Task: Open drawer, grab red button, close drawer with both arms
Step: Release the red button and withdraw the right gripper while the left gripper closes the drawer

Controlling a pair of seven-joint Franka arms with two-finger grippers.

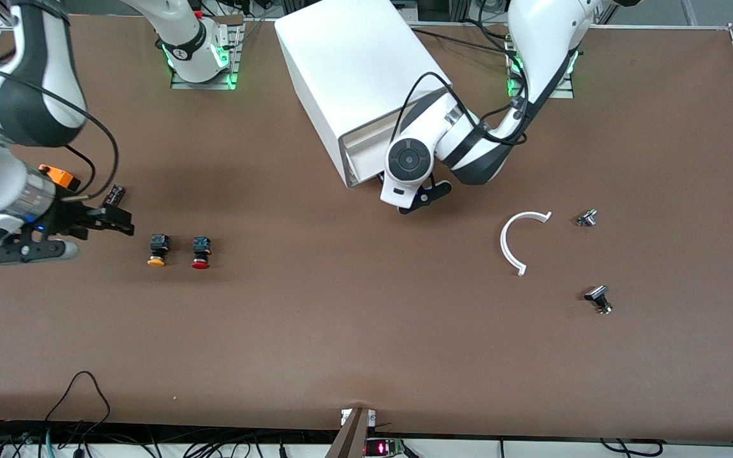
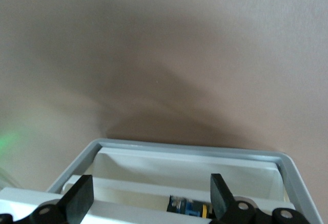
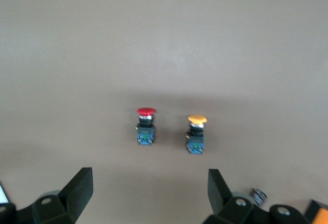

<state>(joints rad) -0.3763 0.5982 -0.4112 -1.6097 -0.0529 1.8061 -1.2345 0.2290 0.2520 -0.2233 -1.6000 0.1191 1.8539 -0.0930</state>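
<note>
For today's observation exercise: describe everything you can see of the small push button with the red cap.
The small push button with the round red mushroom cap has a black-and-blue body. It lies on its side on the brown table, cap toward the front camera, beside a like yellow-orange-capped button, apart from it. Nothing grips it; the open right gripper hovers nearby.

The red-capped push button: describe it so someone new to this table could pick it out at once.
Start at the big white cabinet and look toward the right arm's end of the table, where two small push buttons lie side by side on the brown tabletop, nearer the front camera. The red-capped push button is the one closer to the cabinet; its neighbour, the yellow-orange-capped button, has a like black-and-blue body.
</note>
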